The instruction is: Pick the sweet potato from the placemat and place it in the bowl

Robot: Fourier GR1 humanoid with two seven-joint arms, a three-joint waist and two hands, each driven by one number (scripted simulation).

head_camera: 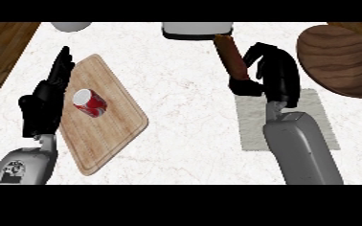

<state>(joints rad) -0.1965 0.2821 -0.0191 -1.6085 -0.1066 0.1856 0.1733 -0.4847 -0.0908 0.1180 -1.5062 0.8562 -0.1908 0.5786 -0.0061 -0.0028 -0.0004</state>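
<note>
My right hand (pixel 278 76) is curled, thumb and fingers pinched on the lower end of the sweet potato (pixel 230 56). The sweet potato stands long and reddish-brown out of my grasp, its free end pointing away from me toward a white vessel (pixel 197 29) at the far edge of the counter (pixel 187 100). It is off the placemat (pixel 286 124), showing over bare counter just past the mat's far left corner. The grey mat itself lies under my right wrist and forearm.

To the right of that hand is the dark wooden bowl (pixel 331 60), partly cut off by the view's edge. My knuckles are near its rim, and the sweet potato is on the side of my hand away from it. Nothing lies between hand and bowl.

Well apart to the left, a wooden cutting board (pixel 106 134) lies at a slant with a red and white can (pixel 90 102) upright on top. My left hand (pixel 44 98) rests at the board's left edge, open, fingers straight and holding nothing. A pale rounded thing (pixel 71 26) shows at the far left corner.
</note>
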